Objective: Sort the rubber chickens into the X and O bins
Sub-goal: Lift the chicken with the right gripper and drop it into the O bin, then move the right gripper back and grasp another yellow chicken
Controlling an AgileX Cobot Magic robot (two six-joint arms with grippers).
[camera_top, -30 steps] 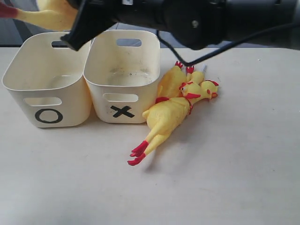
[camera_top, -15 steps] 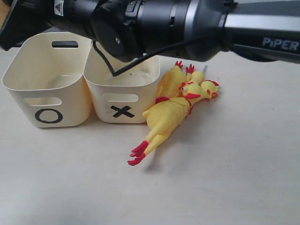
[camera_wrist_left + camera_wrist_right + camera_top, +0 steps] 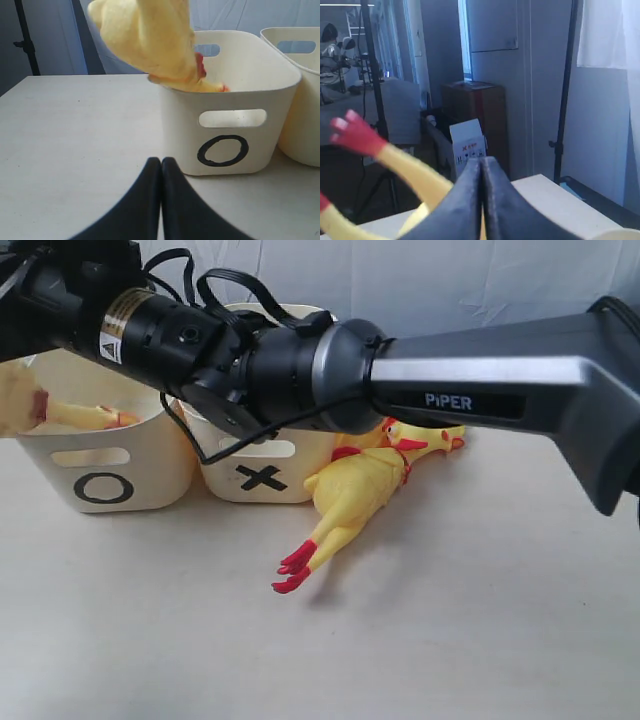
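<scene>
My right gripper (image 3: 482,160) is shut, and yellow shows between its jaws. It holds a rubber chicken (image 3: 405,165) whose leg and red foot stick out beside the fingers. In the exterior view that chicken (image 3: 12,400) hangs at the left edge, head reaching over the O bin (image 3: 100,470). The left wrist view shows it (image 3: 150,40) blurred above the O bin (image 3: 230,130). The X bin (image 3: 260,475) stands just right of the O bin. More chickens lie beside it: a large one (image 3: 350,495), another (image 3: 425,432) behind. My left gripper (image 3: 161,161) is shut and empty, low before the O bin.
The right arm (image 3: 330,370) stretches from the right across both bins and hides most of the X bin's inside. The table's left edge (image 3: 30,80) lies beyond the O bin, with dark stands and a cabinet off the table.
The right arm has swung across the front of the bins. The held chicken has moved from above the O bin's far rim to its left side. The lying chickens have not moved.
</scene>
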